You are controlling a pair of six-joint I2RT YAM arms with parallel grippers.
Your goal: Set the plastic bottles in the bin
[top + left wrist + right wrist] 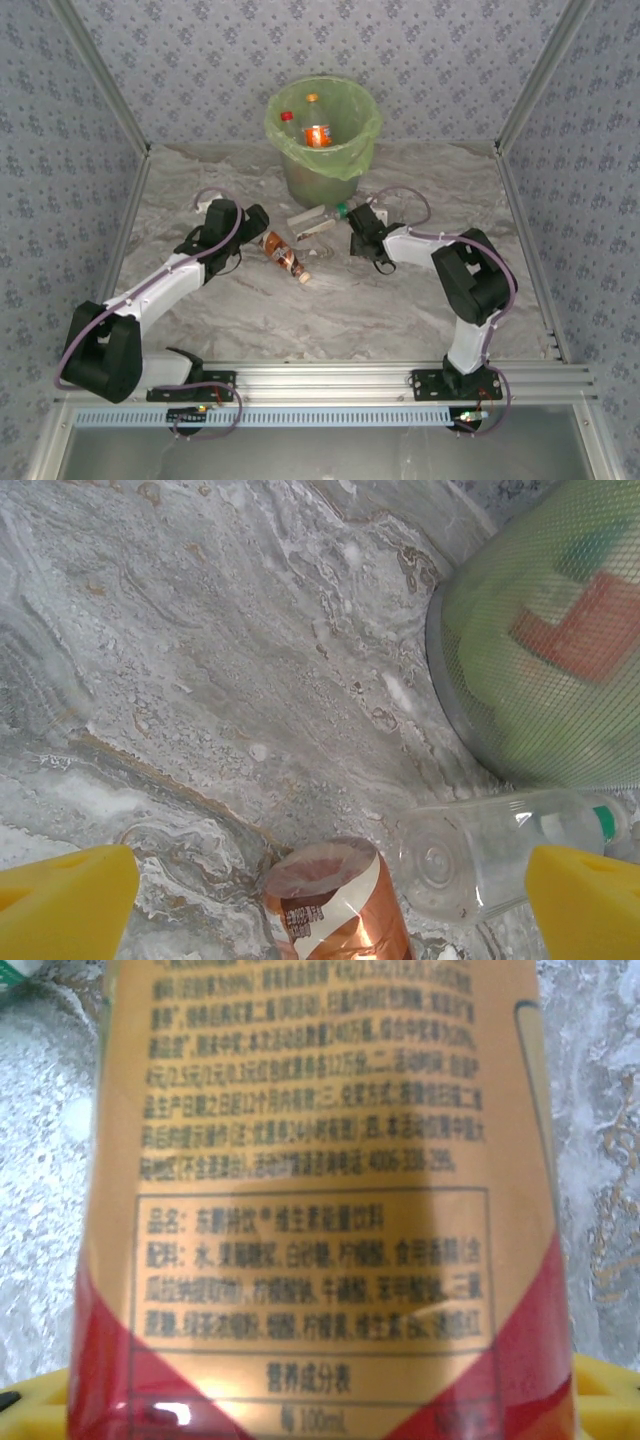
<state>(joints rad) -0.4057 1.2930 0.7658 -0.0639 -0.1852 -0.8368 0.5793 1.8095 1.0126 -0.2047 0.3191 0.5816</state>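
Right wrist view has a gold-and-red labelled bottle (310, 1210) close against the lens. The right jaws are set narrow about it, yellow fingertips (40, 1410) at its lower sides, and I cannot tell whether they truly pinch it. Marbled worktop (300, 310) shows on both sides of it. From above, that arm's head sits near the foot of the bin (315, 180), just beside a clear bottle (318, 218) lying there. The main risk, as I judge it, is a squeeze off centre on a smooth round body, which would let the bottle squirt out or tip and roll. It could also knock the clear bottle away. The bin stands tall, so a low carry might catch the bag's lip or shove the bin. The left jaws stand wide open, holding nothing, over a brown-labelled bottle (335, 905) close by. With both arms working this one patch, they could foul each other.
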